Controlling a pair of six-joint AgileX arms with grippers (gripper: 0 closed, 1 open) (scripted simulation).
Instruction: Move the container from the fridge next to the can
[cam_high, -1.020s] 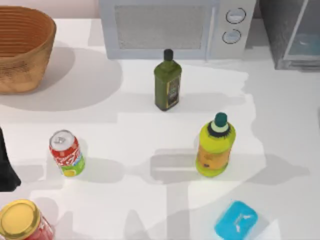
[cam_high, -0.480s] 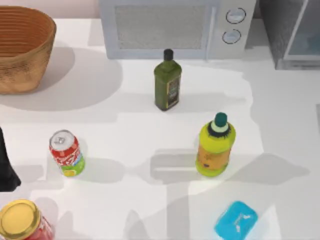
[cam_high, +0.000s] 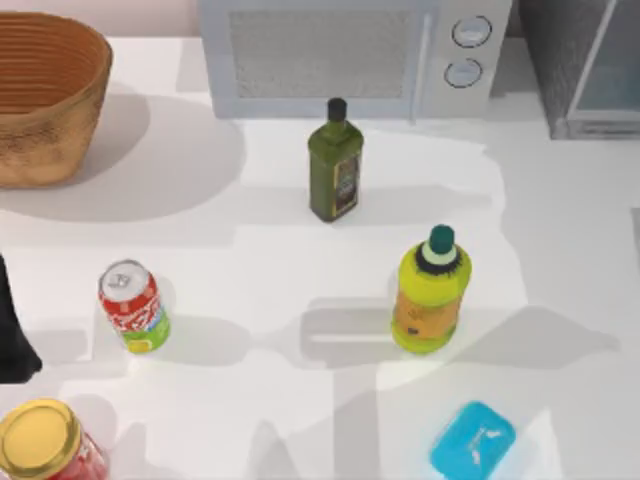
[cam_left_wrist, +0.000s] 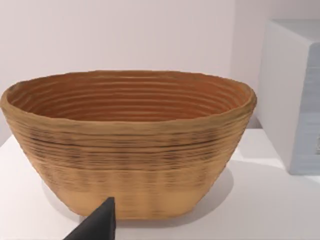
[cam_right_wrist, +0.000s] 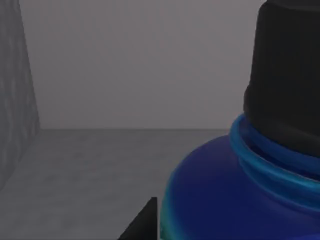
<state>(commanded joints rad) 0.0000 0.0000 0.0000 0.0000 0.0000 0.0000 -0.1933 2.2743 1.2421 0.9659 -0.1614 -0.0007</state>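
Note:
The container (cam_right_wrist: 235, 200) stands very close in the right wrist view, showing its dark blue shoulder, a cyan ring and a black cap, on the grey floor inside the fridge (cam_right_wrist: 75, 170). A dark edge of my right gripper (cam_right_wrist: 142, 225) shows just beside it. In the top view the fridge (cam_high: 565, 70) is at the back right corner, its glass door (cam_high: 612, 70) in a pale frame. The red can (cam_high: 132, 306) stands upright at the front left. My left arm (cam_high: 12, 335) is parked at the left edge, near the can.
A wicker basket (cam_high: 45, 95) is at the back left and a white microwave (cam_high: 340, 55) at the back middle. A dark green bottle (cam_high: 336, 165), a yellow-green bottle (cam_high: 430, 295), a flat cyan box (cam_high: 472, 440) and a gold-lidded red jar (cam_high: 40, 440) stand about.
The cyan tint behind the fridge's glass door has faded from the top view. The shadow on the table's right side has shifted slightly. The objects on the table have not moved.

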